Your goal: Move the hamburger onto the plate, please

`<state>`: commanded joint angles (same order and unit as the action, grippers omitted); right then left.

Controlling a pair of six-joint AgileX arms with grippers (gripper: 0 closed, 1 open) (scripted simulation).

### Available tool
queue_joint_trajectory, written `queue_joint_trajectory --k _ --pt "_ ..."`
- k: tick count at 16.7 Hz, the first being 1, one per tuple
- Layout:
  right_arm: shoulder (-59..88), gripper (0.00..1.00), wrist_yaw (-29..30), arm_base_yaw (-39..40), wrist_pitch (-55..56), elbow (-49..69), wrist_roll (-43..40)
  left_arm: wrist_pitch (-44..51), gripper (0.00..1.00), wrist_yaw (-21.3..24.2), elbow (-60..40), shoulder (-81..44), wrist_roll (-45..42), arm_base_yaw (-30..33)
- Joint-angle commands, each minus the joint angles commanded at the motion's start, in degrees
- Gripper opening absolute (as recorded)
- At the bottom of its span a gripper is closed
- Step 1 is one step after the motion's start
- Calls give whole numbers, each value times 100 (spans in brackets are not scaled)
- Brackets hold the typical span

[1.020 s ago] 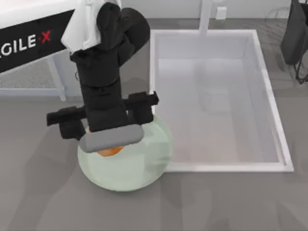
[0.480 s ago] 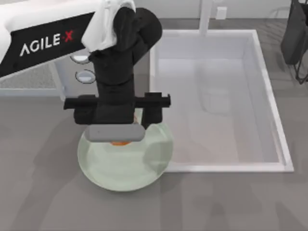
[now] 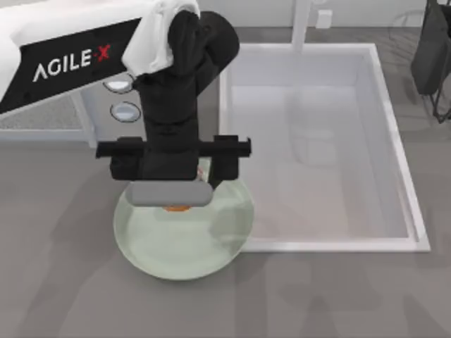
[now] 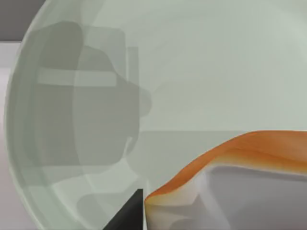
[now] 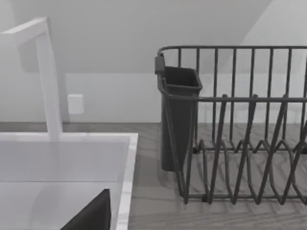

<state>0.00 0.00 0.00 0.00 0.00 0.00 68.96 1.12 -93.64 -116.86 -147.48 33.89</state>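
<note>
The hamburger (image 3: 176, 208) sits on the plate's (image 3: 184, 246) far half, directly under the left gripper (image 3: 171, 201); whether its fingers grip I cannot tell. The plate's right rim touches the sink's (image 3: 405, 183) corner. Right arm parked far right.

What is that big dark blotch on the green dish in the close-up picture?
In the left wrist view it is the left gripper's shadow on the plate, beside the hamburger; the top view shows the left gripper above it.

The plate (image 3: 151, 246) looked glossy and smooth, like glazed ceramic. The rack (image 5: 249, 143) was dark wire, the table (image 3: 56, 282) matt grey.
</note>
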Motion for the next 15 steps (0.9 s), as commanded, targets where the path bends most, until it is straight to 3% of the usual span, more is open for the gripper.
queue_joint_trajectory --k 8,12,15 --pt "0 100 0 0 0 0 0 -910 0 -6 640 -265 -3 13" --pt "0 100 0 0 0 0 0 -929 0 -6 655 -272 -6 14" --pt "0 100 0 0 0 0 0 -929 23 -6 655 -272 -6 14"
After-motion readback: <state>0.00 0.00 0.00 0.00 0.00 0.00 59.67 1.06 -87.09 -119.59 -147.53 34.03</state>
